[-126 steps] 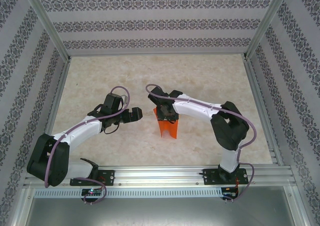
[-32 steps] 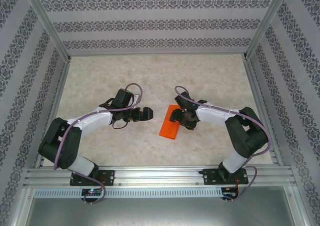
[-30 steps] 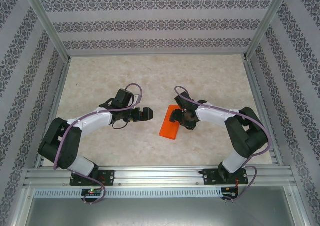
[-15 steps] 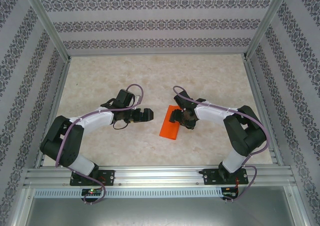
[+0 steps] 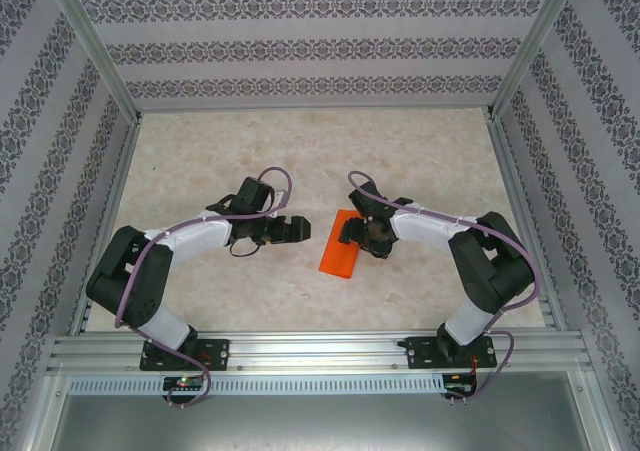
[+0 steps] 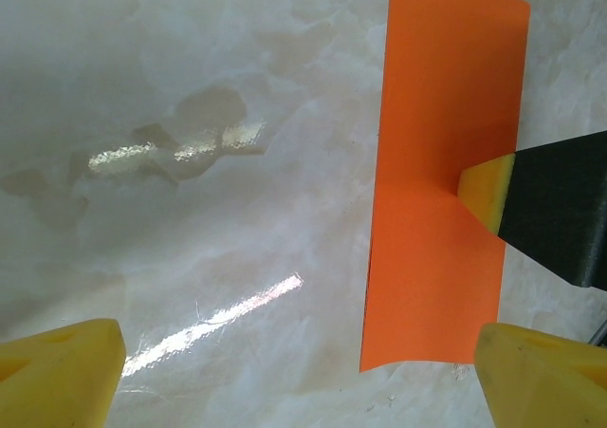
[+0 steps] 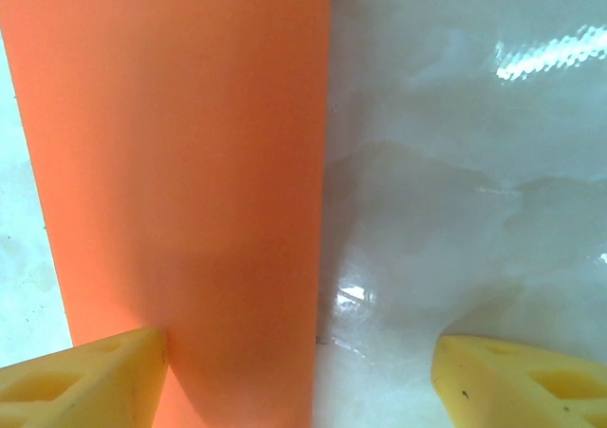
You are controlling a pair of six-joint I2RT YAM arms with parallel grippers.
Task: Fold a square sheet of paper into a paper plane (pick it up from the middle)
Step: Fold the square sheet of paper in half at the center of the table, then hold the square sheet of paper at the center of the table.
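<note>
Near the middle of the marble-patterned table (image 5: 400, 151), the orange sheet of paper (image 5: 338, 256) lies flat as a long folded strip, not yet anything like a plane. The right gripper (image 5: 352, 236) sits on its right side with jaws spread wide. From the left wrist camera I see one yellow fingertip (image 6: 486, 193) pressing down on the strip around mid-length. From the right wrist camera the other fingertip (image 7: 522, 381) is out over bare table, so nothing is clamped. The left gripper (image 5: 293, 231) is just beside the strip on its left, apart from it, also wide open and empty.

My main worry is the single pressing finger. The tabletop looks glossy, so I judge that any sideways drift of that arm would slide or rotate the whole strip rather than hold it. The next crease would then land skewed.

If I lift that finger carelessly, the fold could spring open, since thin paper rarely stays shut without a firm crease. The strip's far end already looks slightly raised.

Bringing the left gripper in low could shove the near long edge and buckle the layers instead of getting under them. With the paper lying flat, a fingertip could also catch just one layer and peel the fold apart. Pressing too hard risks a dent or tear.
</note>
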